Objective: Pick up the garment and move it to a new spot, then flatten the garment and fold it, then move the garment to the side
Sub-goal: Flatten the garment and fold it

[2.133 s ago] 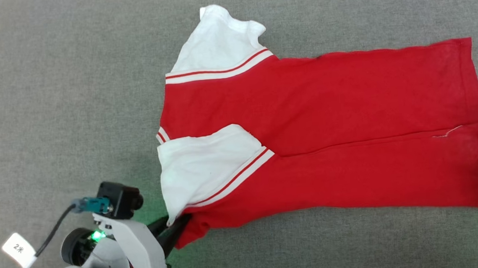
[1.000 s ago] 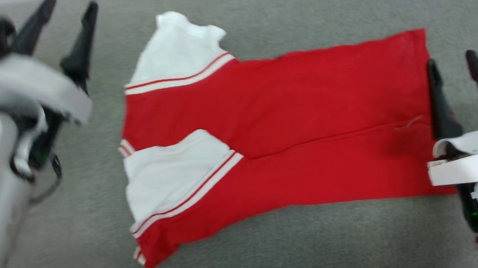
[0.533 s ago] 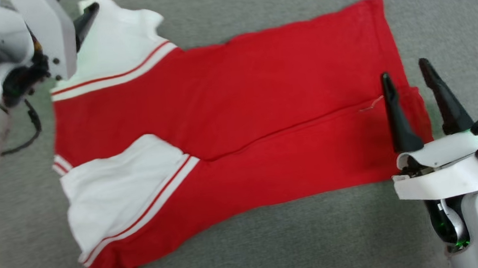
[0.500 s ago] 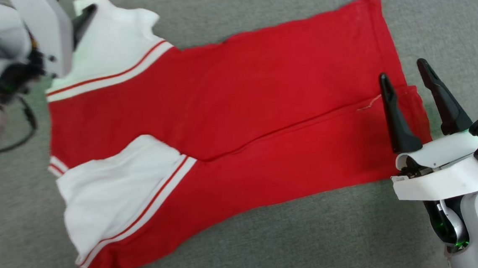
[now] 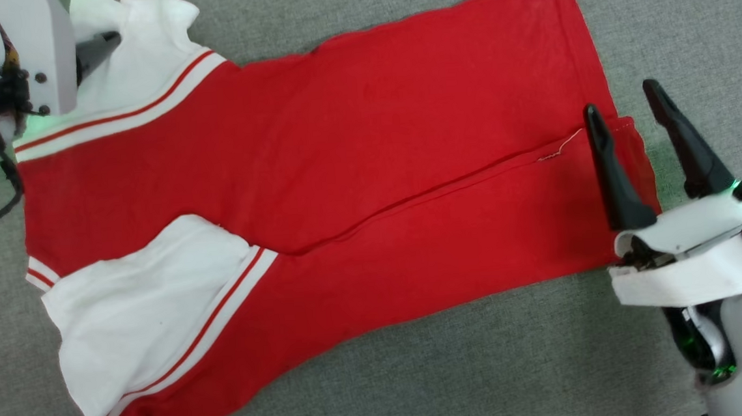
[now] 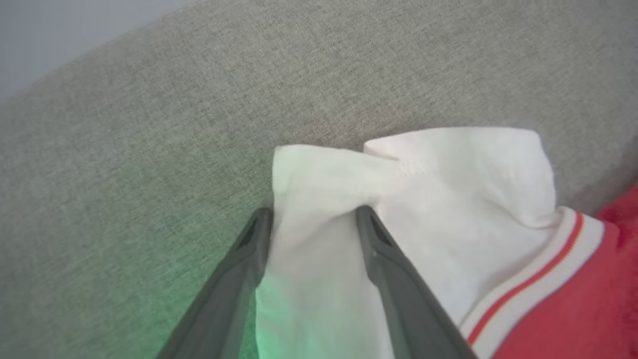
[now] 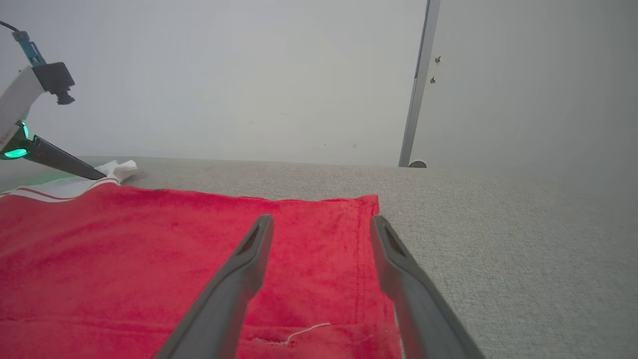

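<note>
Grey woven cloth covers our bench [image 5: 461,371], with a pale wall [image 7: 199,75] behind it; the garment [image 5: 355,163] lies spread lengthwise across the middle, one long edge already folded in. Our left gripper [image 6: 314,214] stands apart astride the far white sleeve [image 6: 423,169], probably to pinch that corner; our right gripper [image 7: 321,219], also apart, straddles the hem [image 7: 366,234], seemingly placed to lift that end for the next fold.

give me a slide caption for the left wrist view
Left pincer, fingers apart, straddles the white sleeve of the garment on a grey fabric surface.
</note>
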### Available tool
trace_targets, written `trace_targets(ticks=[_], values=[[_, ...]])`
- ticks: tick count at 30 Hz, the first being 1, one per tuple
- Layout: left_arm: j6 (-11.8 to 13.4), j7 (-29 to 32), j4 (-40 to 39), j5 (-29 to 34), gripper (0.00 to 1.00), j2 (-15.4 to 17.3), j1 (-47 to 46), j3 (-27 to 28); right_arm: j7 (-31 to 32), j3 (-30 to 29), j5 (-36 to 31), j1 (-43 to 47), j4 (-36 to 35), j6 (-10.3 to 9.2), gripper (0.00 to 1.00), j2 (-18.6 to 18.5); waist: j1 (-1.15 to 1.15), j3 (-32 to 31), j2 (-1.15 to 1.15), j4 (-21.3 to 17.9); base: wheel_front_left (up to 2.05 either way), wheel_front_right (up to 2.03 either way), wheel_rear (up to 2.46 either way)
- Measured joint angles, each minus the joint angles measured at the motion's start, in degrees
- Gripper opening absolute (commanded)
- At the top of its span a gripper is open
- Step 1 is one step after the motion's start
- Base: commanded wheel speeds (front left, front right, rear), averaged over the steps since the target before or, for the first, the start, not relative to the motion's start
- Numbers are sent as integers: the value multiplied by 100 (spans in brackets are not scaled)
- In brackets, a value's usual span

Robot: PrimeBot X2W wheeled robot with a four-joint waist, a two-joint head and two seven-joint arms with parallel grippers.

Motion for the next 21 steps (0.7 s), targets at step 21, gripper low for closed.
trace_targets(ticks=[21], values=[[0,-835,-281,-621,0,-434,-350,-849,5275,483,1750,-3140,1336,0,100,-1884,0,126,0,675,0,0,0]])
